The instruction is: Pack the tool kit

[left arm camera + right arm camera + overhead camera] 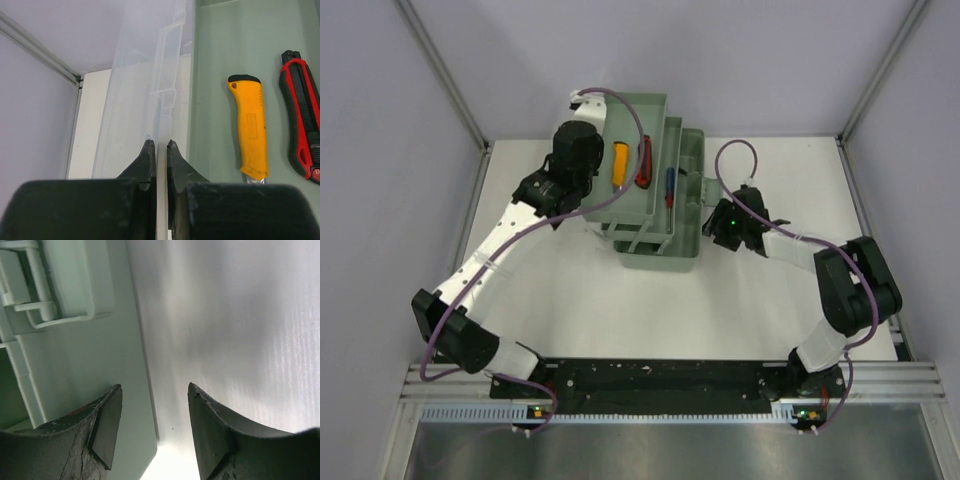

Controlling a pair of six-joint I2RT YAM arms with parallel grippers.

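So, the toolbox [660, 255] was found at the far middle of the counter [740, 320], swung wide open with its trays stepped out. In the top tray [220, 60] a yellow cutter [250, 135] and a red cutter [301, 120] were laid side by side, not touching. A screwdriver [670, 187] could be made out one tray down in the overhead view.

The left pincer [160, 146] was seen closed onto the thin edge of the translucent lid [132, 100], with only a sliver of plastic between the jaws. The right pincer [152, 410] was held apart at the box's right side. One finger was placed over the grey-green wall and the other over bare counter, with nothing gripped.

Handling-wise, and this was only guessed: the box was reckoned bulky and fairly stiff, and heavier with tools inside. It was probably better braced or pushed at the wall than lifted. The lid was judged thin, bendy and slick, so it was best taken right at the rim and swung gently. A hard pinch was thought likely to make it flex or slip. The linked trays were expected to fold in along with the lid, and the loose cutters could be sent sliding if anything got tipped fast.
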